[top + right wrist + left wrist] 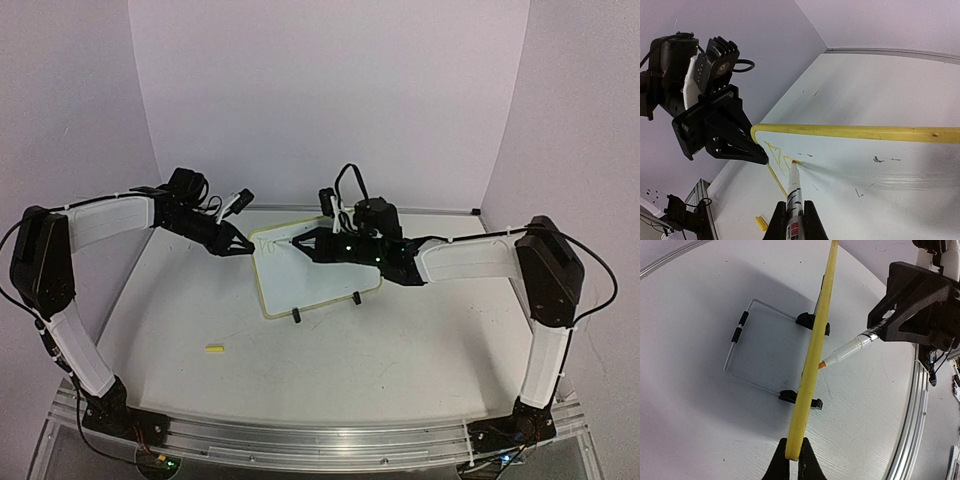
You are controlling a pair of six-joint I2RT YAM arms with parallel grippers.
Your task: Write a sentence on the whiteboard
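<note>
Left wrist view: the left gripper pinches the whiteboard's yellow rim between closed fingers. The right gripper clamps a marker pen, its tip on the board ahead of the fingers, beside yellow strokes.

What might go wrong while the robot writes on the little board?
1. The left gripper pinches the whiteboard only at one corner of its rim, and the board stands on two small feet; a hard push from the marker might tip or twist it.
2. The right gripper works close beside the left one, so they might bump.
3. The marker sticks far out of its grip and may slip.
</note>
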